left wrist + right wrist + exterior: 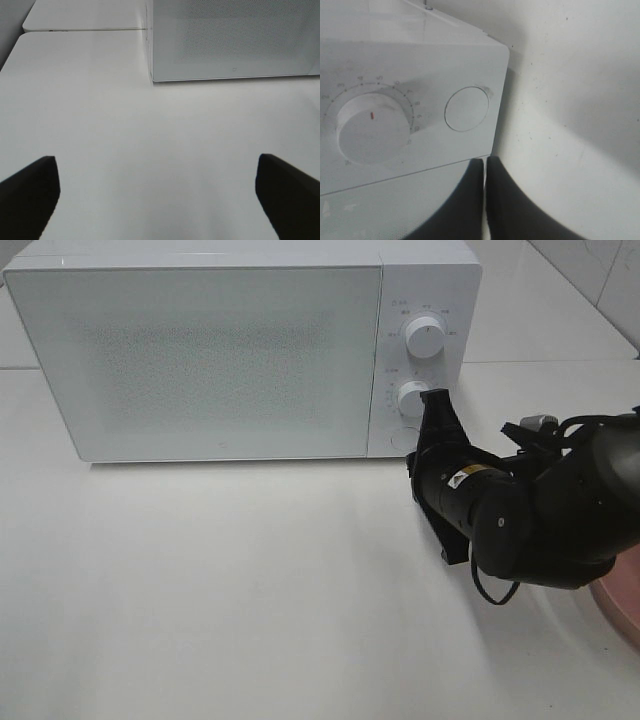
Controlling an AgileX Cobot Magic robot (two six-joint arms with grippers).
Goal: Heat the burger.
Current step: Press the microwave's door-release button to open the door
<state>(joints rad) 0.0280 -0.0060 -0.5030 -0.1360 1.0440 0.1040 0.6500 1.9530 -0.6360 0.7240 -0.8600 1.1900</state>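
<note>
- Currently the right tool (pixel 434 398) has its two fingers pressed together on nothing, with its tip close to the lower dial (pixel 413 398) of the microwave (pixel 200 350). Whether it touches the panel cannot be told.
- The left tool (pixel 157 172) hangs with its fingers wide apart and empty over the bare surface (pixel 250 590).
- The burger shows in no view. Whether it sits behind the shut, frosted door cannot be told.
- The round button (pixel 466 108) lies just beside the dial, so a slightly off push could knock the dial instead.
- A hard push could shove the microwave back along the smooth surface.
- The right arm's bulk hangs near the pink plate (pixel 622 605) and could nudge it on a swing.
</note>
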